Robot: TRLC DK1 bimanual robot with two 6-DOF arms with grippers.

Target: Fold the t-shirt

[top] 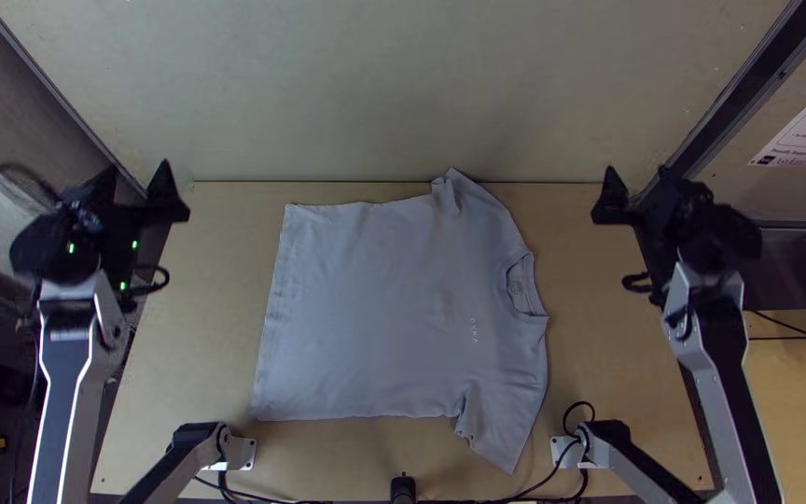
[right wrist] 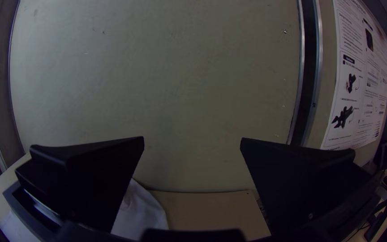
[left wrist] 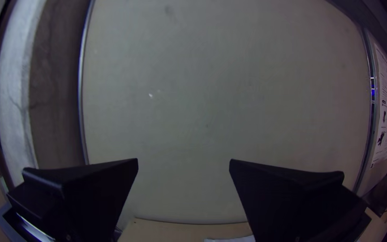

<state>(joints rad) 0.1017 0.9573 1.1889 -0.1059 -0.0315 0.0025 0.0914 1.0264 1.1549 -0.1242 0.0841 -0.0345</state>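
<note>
One t-shirt (top: 366,308), two arms (top: 67,373), two tools (top: 137,179), one table (top: 207,373)

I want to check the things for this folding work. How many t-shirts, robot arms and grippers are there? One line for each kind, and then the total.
T-shirt: 1
Robot arms: 2 (left arm, right arm)
Grippers: 2 (left gripper, right gripper)
Total: 5

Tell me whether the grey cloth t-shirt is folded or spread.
Spread: the shirt lies mostly flat on the light wooden table, hem, collar and both sleeves showing.
</note>
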